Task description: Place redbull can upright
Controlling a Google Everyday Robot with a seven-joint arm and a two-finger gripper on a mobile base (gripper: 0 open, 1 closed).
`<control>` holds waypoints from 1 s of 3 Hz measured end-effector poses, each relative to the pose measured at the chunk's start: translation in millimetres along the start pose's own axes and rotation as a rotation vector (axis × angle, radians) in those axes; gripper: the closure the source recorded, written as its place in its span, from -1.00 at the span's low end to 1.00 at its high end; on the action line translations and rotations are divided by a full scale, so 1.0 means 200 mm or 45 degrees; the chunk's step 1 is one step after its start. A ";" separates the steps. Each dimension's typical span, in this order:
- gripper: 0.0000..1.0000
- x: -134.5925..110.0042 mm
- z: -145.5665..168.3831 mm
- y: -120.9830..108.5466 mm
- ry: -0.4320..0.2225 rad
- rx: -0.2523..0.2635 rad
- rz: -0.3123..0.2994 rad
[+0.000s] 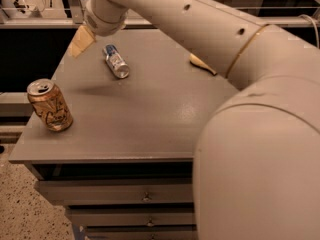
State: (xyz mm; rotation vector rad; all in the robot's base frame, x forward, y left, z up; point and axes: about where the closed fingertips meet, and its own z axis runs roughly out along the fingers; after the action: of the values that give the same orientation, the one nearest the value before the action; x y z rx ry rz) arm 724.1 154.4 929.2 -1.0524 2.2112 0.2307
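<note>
The slim silver-blue metal redbull can lies on its side far back on the grey desk, long axis roughly front-to-back, near the tan tool, to its right; whether the tool is spread I cannot tell.

We see the redbull can, slim and silver with blue patches, lying on its side on the grey table, in the far-left part of the top. Its long axis runs from about 11 o'clock to 5 o'clock, with the bluer end farther from us and a round silver end nearer. The gripper hangs at its 10 o'clock, near but not touching.
</note>
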 end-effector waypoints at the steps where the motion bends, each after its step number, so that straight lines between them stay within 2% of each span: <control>1: -1.00 -0.04 0.20 -0.04 0.087 0.067 0.095; 3: -1.00 0.06 0.40 -0.16 0.234 0.126 0.192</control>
State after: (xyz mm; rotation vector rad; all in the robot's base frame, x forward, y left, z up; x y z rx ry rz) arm 781.8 159.7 864.1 -0.8849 2.4435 0.0918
